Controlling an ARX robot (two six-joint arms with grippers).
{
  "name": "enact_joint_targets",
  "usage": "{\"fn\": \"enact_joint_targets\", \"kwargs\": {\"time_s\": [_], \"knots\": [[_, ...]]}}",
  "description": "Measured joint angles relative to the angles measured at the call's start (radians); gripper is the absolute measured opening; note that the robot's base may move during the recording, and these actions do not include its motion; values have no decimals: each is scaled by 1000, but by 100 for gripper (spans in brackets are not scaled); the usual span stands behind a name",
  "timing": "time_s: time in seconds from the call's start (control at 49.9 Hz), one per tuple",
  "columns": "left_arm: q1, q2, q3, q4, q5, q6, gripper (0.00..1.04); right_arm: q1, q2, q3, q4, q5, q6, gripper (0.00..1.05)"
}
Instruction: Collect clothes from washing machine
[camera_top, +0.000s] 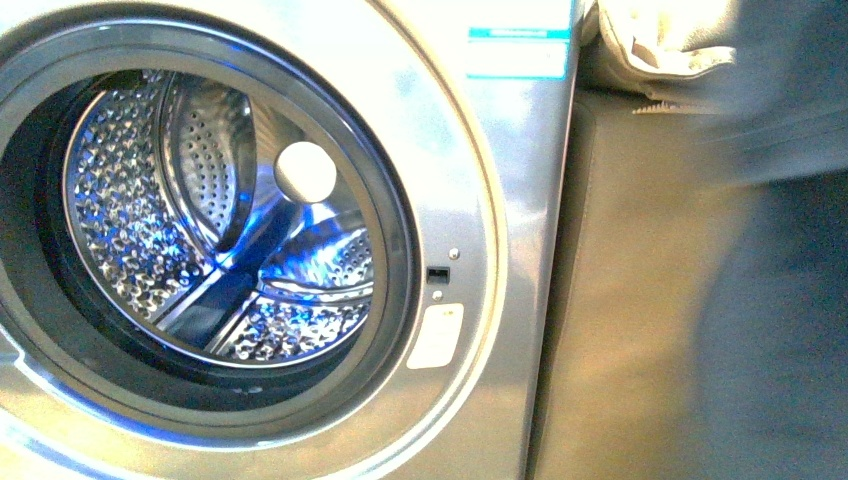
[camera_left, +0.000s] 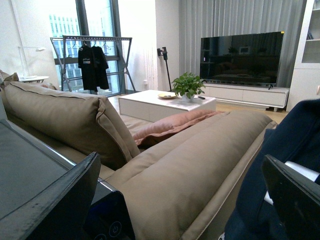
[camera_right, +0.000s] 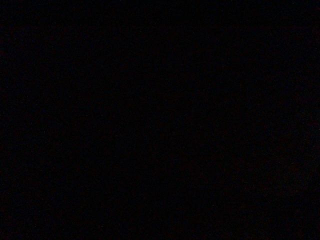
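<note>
Left gripper (camera_left: 180, 164): fingers (camera_left: 50, 200) are spread wide, with nothing between them. A person's navy clothing is just beside one finger. In the front view the person shows as a blurred dark mass at 3 o'clock, outside the washer (camera_top: 500, 200). The drum (camera_top: 150, 200) sits at 9 o'clock with its porthole open. The sofa (camera_left: 200, 145) stands beyond the fingers. Farther off are a table (camera_left: 145, 102), plant (camera_left: 188, 85) and TV (camera_left: 240, 57). The right wrist view is dark, so the right gripper is not seen.
</note>
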Motion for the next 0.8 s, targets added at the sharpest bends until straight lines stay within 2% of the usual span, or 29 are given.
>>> {"fn": "enact_joint_targets", "kwargs": {"time_s": [0.26, 0.341, 0.441, 0.501, 0.581, 0.681, 0.801], "knots": [[0, 0, 0, 0, 0, 0, 98, -352, 5, 83, 131, -153, 145, 9], [0, 0, 0, 0, 0, 0, 98, -468, 3, 99, 109, -209, 163, 9], [0, 0, 0, 0, 0, 0, 98, -552, 0, 96, 76, -265, 151, 9], [0, 0, 0, 0, 0, 0, 98, -586, -19, 63, -18, -320, 99, 9], [0, 0, 0, 0, 0, 0, 98, -573, -34, -7, -171, -351, -21, 9], [0, 0, 0, 0, 0, 0, 98, -551, -19, -67, -319, -353, -137, 9], [0, 0, 0, 0, 0, 0, 98, -505, 104, -167, -610, -293, -414, 9]]}}
